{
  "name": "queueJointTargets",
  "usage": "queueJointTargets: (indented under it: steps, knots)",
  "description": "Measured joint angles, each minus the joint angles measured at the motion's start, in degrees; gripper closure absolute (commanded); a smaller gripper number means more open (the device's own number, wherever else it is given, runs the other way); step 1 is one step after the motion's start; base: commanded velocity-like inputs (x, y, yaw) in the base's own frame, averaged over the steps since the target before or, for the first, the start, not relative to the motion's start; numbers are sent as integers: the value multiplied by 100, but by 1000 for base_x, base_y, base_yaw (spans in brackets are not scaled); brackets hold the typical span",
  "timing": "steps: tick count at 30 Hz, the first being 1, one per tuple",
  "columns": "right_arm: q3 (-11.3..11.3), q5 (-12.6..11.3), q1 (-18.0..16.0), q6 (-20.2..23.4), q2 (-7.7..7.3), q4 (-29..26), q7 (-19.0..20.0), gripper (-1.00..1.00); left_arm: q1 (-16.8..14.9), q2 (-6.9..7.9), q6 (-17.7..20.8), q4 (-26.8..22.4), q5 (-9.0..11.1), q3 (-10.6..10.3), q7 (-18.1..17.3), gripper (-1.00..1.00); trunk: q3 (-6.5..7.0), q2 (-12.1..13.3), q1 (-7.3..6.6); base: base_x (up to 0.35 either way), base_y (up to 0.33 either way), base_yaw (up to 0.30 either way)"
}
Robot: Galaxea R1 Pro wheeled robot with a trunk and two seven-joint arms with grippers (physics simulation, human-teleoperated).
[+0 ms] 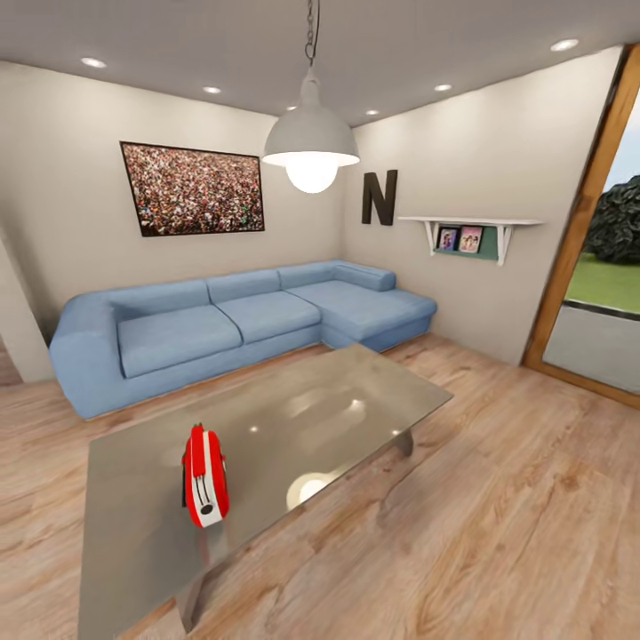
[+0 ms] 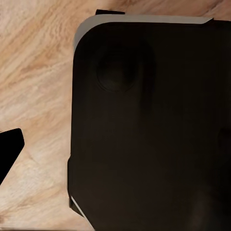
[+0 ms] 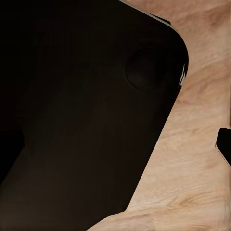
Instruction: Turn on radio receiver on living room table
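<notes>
Red radio receiver (image 1: 205,476) near the table (image 1: 356,391) front-left edge.

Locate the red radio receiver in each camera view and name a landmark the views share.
Head view: the radio receiver stands on edge on the near left part of the glossy grey table, lower left of centre.
Left wrist view: not in it.
Right wrist view: not in it.
Shared landmark: the light wood plank floor, seen beside a dark robot part in both wrist views.

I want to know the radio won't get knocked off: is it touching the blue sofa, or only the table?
Apart. The head view shows the radio receiver standing on the table, with bare tabletop and a strip of wood floor between it and the blue sofa.
</notes>
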Motion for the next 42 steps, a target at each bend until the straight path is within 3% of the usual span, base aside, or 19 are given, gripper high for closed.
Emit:
queueJointTargets:
  steps: [42]
  knots:
    - [1, -7, 0, 1, 4, 0, -6, -100, 0, 0, 0, 0, 0, 3, 0, -100, 0, 0, 0, 0, 0, 281]
